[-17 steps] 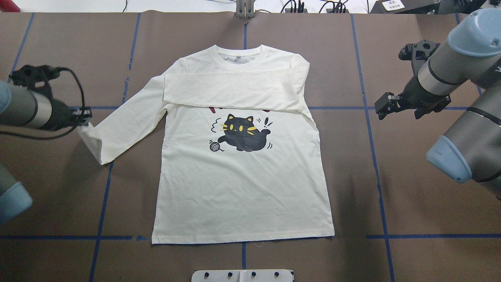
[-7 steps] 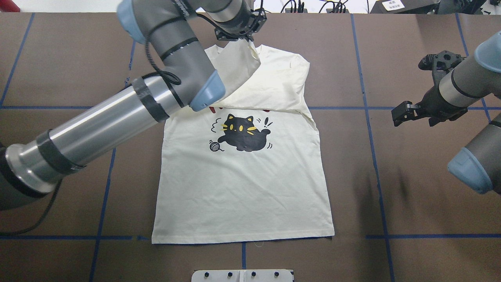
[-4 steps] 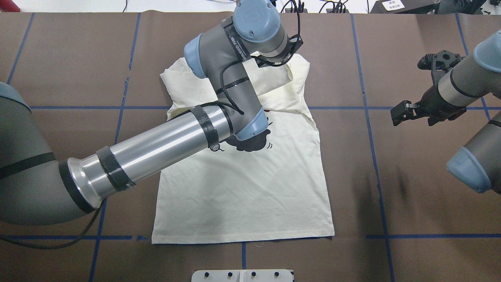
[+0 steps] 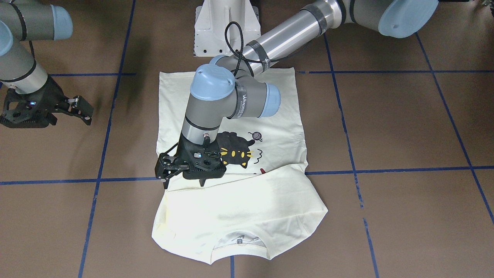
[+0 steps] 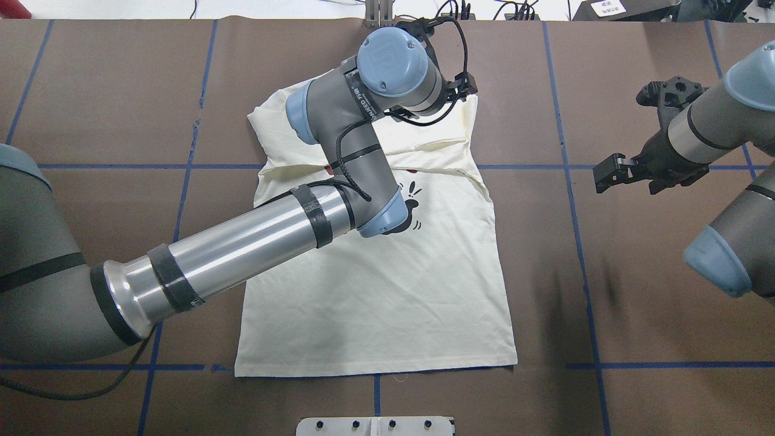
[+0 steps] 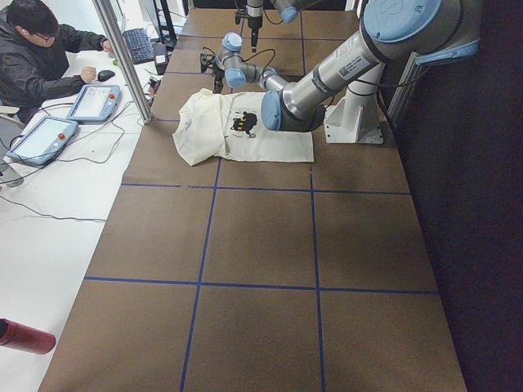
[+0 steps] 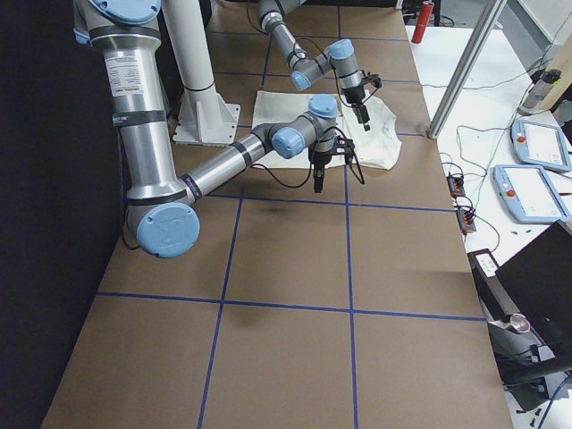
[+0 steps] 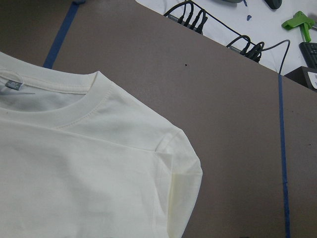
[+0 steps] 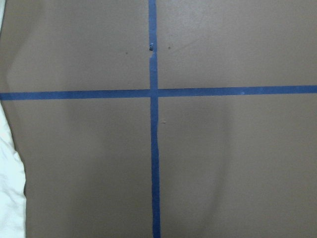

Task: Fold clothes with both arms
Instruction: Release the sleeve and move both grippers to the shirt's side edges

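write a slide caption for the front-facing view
Left claw over a cream cat-print shirt, a sleeve folded across its chest; right claw off to the side.

The left sleeve (image 4: 239, 185) has been folded over.
The left arm (image 5: 242, 242) has swung in from the table's edge and over the T-shirt (image 5: 375, 303), carrying the cuff across. The cloth now lies flat over the chest, with the left gripper (image 4: 165, 178) beside the opposite shoulder.

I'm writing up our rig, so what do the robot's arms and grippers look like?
Both the left arm and right arm are grey and silver tubes with light blue joint caps, black bands and black cables. The left gripper and right gripper are black two-finger units.
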Controlling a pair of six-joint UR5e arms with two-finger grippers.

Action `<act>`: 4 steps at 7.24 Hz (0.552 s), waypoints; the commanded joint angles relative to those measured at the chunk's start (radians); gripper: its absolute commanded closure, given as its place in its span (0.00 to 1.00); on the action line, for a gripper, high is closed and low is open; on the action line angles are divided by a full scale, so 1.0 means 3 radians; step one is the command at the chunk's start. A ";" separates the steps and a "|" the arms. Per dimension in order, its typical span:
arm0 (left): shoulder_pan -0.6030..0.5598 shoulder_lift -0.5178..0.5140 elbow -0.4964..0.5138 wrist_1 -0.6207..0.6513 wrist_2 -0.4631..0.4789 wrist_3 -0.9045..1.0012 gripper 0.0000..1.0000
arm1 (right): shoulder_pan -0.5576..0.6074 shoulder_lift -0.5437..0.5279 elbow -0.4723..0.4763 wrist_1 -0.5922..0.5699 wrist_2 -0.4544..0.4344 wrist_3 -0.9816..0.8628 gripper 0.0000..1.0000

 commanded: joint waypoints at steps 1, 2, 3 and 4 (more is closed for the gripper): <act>-0.0022 0.0587 -0.0859 0.0556 -0.0233 0.0272 0.00 | -0.0376 -0.0002 -0.0005 0.0474 -0.0100 0.0716 0.00; -0.0032 0.1066 -0.1523 0.0879 -0.0254 0.0512 0.00 | -0.0587 0.0003 0.0045 0.0573 -0.0303 0.1080 0.00; -0.0058 0.1512 -0.2177 0.1171 -0.0264 0.0757 0.00 | -0.0827 -0.0002 0.0127 0.0574 -0.0488 0.1347 0.00; -0.0068 0.1876 -0.2649 0.1376 -0.0396 0.0947 0.00 | -0.1138 -0.0002 0.0183 0.0574 -0.0778 0.1653 0.00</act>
